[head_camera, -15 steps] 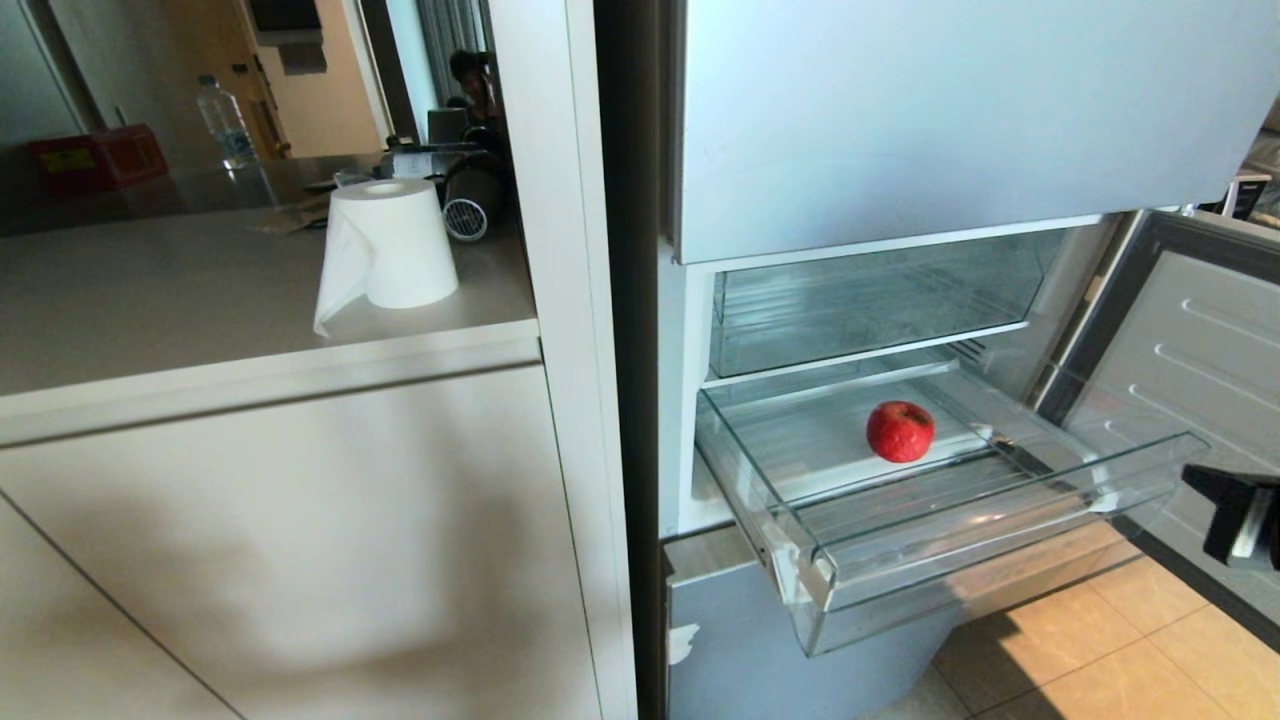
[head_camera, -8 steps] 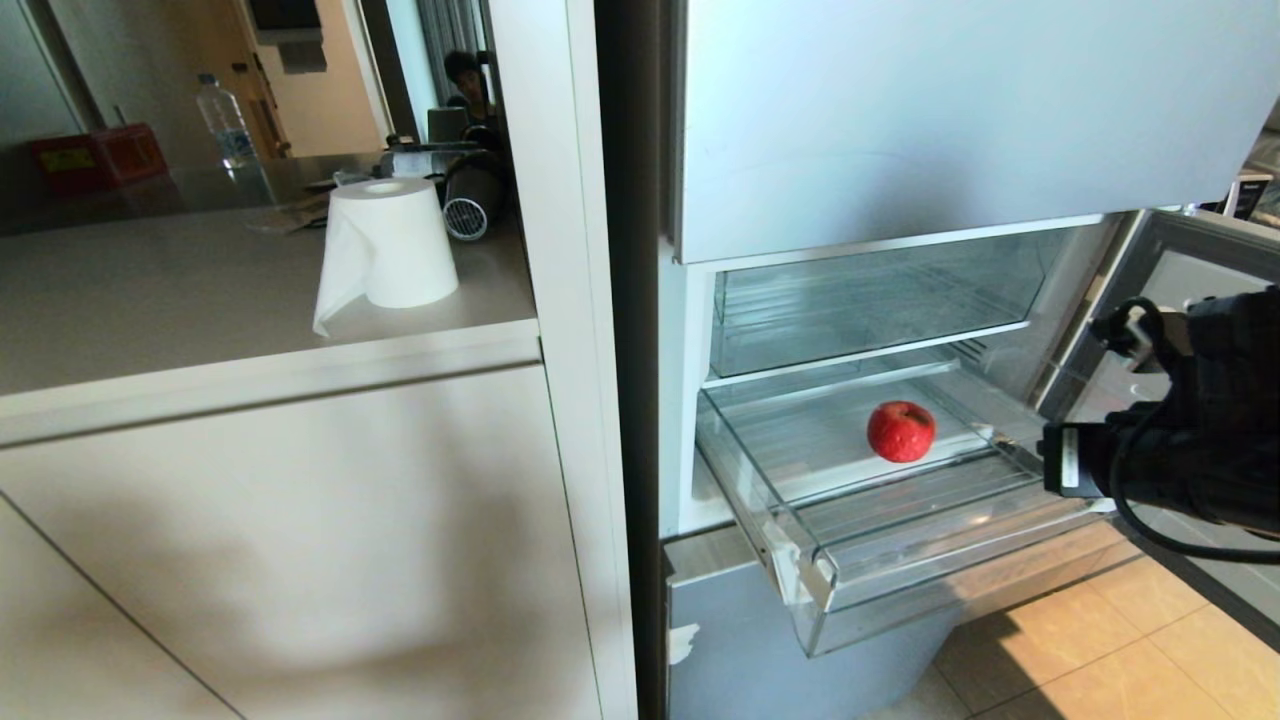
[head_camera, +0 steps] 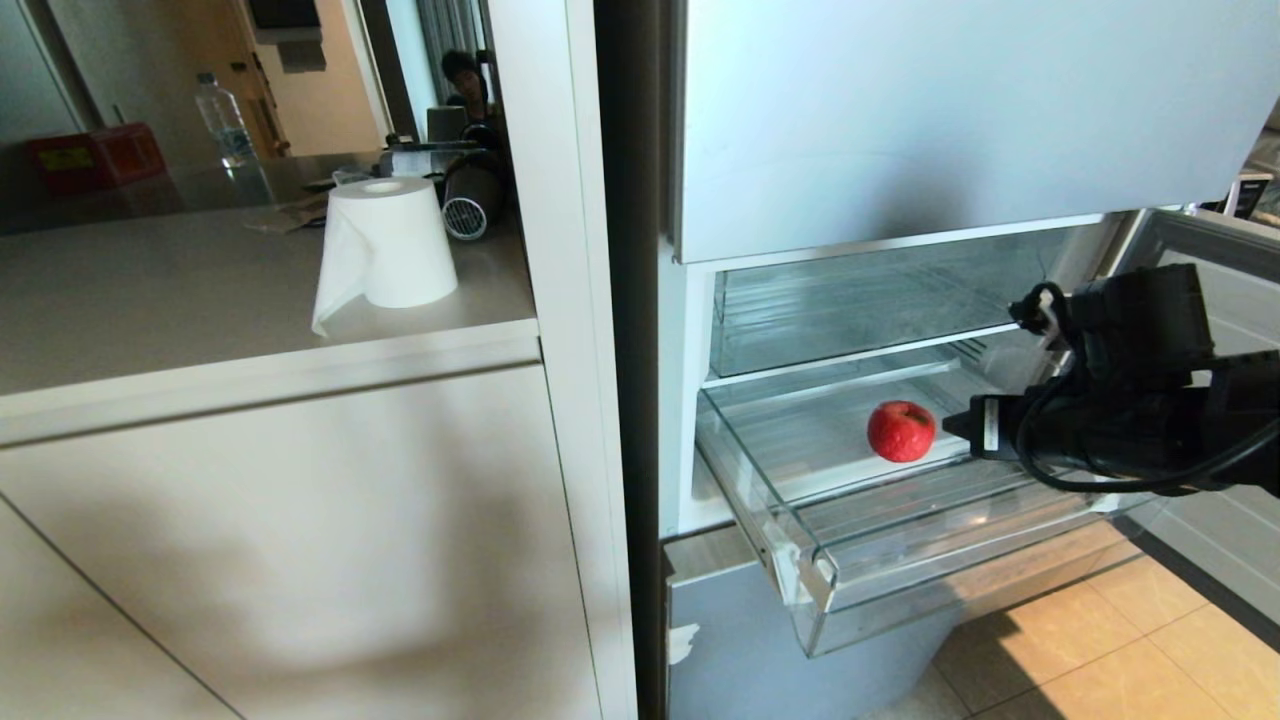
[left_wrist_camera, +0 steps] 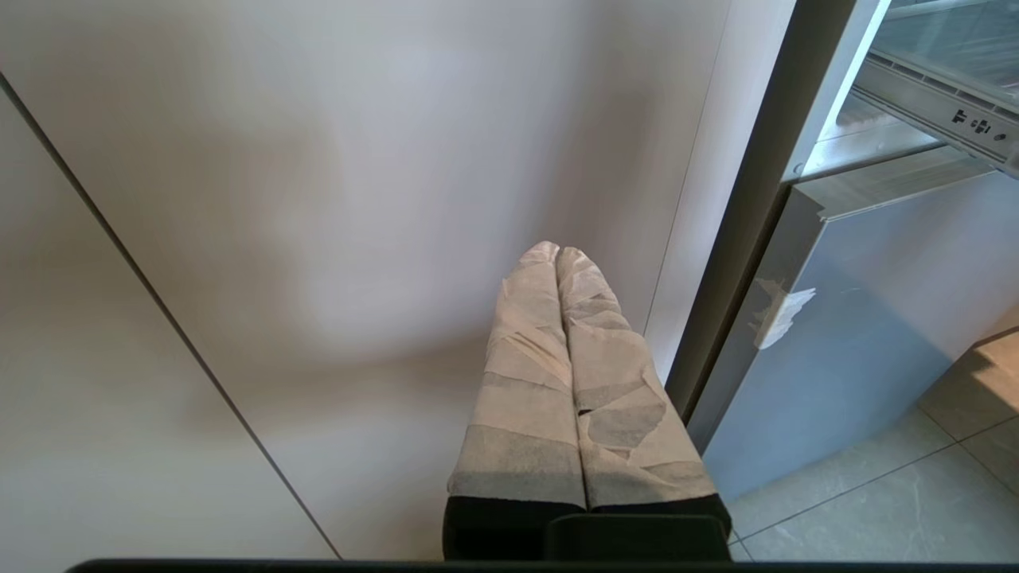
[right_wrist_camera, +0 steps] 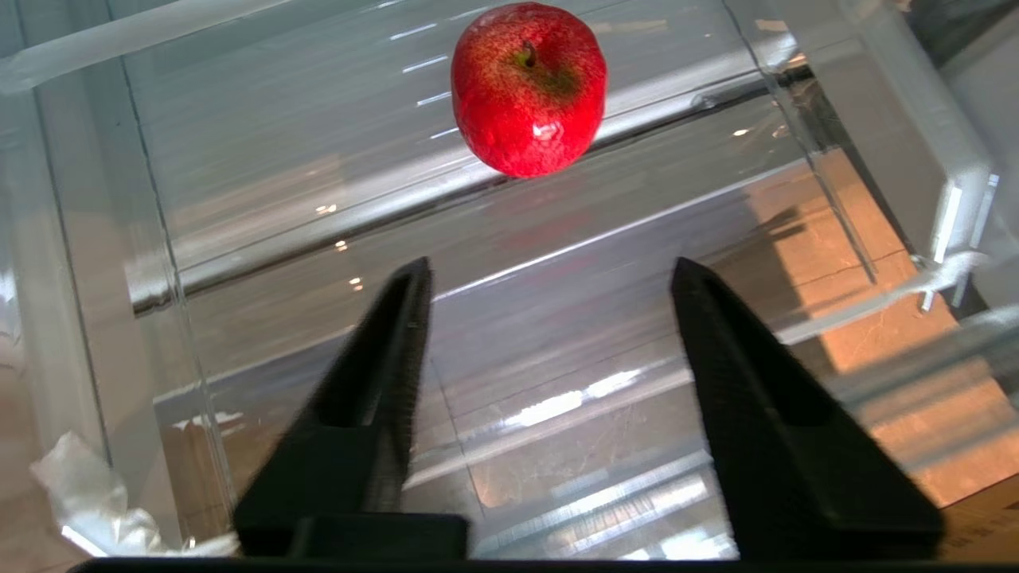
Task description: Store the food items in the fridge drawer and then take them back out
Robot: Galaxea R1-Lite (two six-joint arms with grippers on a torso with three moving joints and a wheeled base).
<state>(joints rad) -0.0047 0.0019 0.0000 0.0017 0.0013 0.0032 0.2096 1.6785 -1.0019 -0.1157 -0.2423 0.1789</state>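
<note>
A shiny red apple (head_camera: pixel 901 431) lies alone on the floor of the pulled-out clear fridge drawer (head_camera: pixel 900 575). My right gripper (head_camera: pixel 955 426) reaches in from the right over the drawer and stops just short of the apple. In the right wrist view its black fingers (right_wrist_camera: pixel 398 334) stand wide apart with nothing between them. The apple (right_wrist_camera: pixel 528 87) lies a little way ahead of the right gripper (right_wrist_camera: pixel 549 267), on the drawer's ribbed floor (right_wrist_camera: pixel 557 318). My left gripper (left_wrist_camera: pixel 557 251) is parked low beside the cabinet front, its taped fingers pressed together.
The open fridge door (head_camera: pixel 1220 330) stands behind my right arm. A deeper clear compartment (head_camera: pixel 870 300) sits above the drawer. A paper roll (head_camera: pixel 385 245) stands on the counter (head_camera: pixel 200 300) at left. A person is far behind it.
My right arm has come up from the lower right edge and swung left over the drawer, ending close beside the apple. The apple and drawer have not moved.
</note>
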